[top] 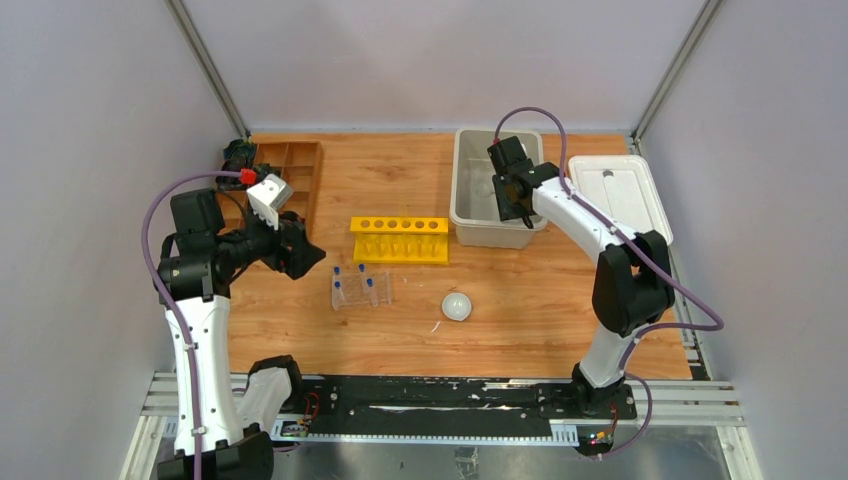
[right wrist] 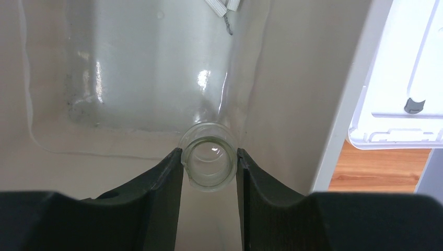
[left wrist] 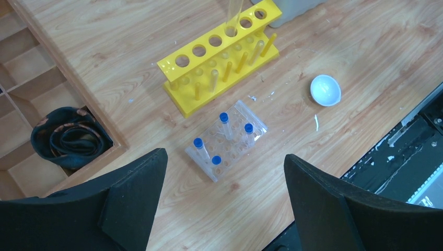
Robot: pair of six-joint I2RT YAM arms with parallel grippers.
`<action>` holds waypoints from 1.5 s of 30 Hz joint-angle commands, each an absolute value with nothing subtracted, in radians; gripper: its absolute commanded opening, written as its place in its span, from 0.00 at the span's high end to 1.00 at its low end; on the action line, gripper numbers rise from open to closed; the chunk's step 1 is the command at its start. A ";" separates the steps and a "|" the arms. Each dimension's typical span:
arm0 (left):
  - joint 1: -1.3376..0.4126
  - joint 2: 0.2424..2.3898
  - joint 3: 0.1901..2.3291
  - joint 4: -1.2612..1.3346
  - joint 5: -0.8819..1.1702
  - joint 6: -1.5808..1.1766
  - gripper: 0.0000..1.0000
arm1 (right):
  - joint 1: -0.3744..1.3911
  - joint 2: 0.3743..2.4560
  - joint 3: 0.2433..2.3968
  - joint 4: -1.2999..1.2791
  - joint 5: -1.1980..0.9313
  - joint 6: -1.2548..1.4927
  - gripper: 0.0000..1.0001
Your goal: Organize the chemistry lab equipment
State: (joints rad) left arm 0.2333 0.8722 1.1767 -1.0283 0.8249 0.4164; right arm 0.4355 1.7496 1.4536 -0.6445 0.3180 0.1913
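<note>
On the tabletop, the largest item is the grey bin, set against the far edge right of centre. Its white lid lies just beside it at the far right corner. A brown wooden tray occupies the far left corner. A yellow rack stands near the centre, with the clear plastic rack just nearer the near edge. The white bowl sits to that rack's right, apart from it. Four blue-capped tubes stand upright in the clear rack.

Step in hand, as judged: deposit of glassware in the bin. The right gripper is inside the bin, near its right wall. Its fingers are closed on the rim of a clear glass container, one finger on each side, mouth facing the wrist camera. Whether the container's base rests on the bin floor cannot be determined.

The left gripper hangs above the tabletop near the left edge, beside the tray. Its fingers are spread wide and hold nothing.

Next move, as judged:
- Set the container upright on the bin floor.
- Part the fingers only once the base is supported.
- Lift straight up, clear of the bin wall.

The glass is smooth and the contact is at the rim only, so slippage is a risk.

No brand, label or writing is legible in any view.
</note>
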 commanded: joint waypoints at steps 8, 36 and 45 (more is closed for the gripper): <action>0.237 0.878 1.218 -1.050 0.814 0.443 0.10 | 0.441 1.542 1.496 -0.690 0.310 0.225 0.42; 0.238 0.894 1.270 -1.075 0.790 0.426 0.08 | 1.135 1.454 0.959 -0.384 0.219 0.361 0.44; 0.237 0.898 1.273 -1.075 0.784 0.425 0.08 | 1.135 1.651 1.023 -0.362 0.272 0.327 0.54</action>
State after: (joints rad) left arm 0.2333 0.8986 1.2457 -1.0695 0.7872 0.4305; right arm 1.1233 1.5959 0.9817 -0.3805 0.2359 0.3347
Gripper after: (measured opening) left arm 0.917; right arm 0.481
